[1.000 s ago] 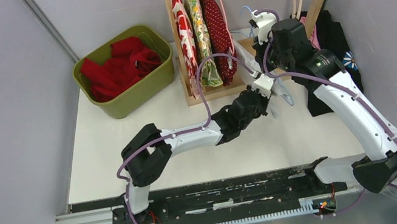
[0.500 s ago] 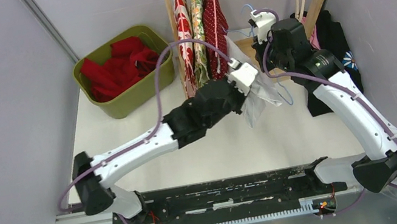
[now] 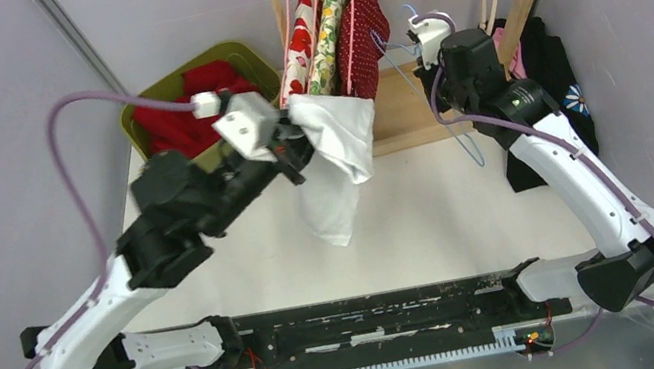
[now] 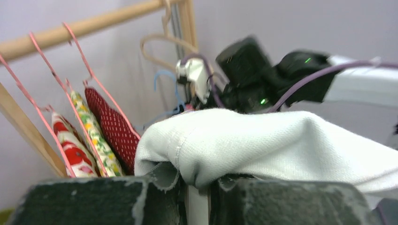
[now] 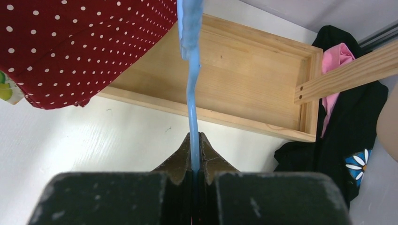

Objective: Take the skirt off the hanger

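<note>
Two arms reach out from the near edge of the desk (image 3: 452,223), and the closer work is on the left. The left tool (image 4: 197,190) is lifted high with its jaws nearly together, pinched on a bunched, seamed fold of the white skirt (image 3: 334,158). The skirt drapes down from it in mid-air over the desk, well apart from the blue hanger (image 5: 190,93). Further back on the right, the right tool (image 5: 193,143) is clamped tight on that hanger's thin wire. What shows of the wire looks bare, so I judge the skirt is off and only needs setting down. The risks lie in the carry. The hold is a small pinch of cloth, so a quick swing could let it slide out and drop anywhere. The skirt's upper part hangs close against the red dotted garment (image 3: 362,21) and its neighbours on the wooden rack (image 3: 407,114). Dragging it sideways could snag a pink hanger and pull those down. Furthest back on the left sits the green bin (image 3: 219,53) of red cloth, just behind the raised arm. A low sweep could clip its rim.
</note>
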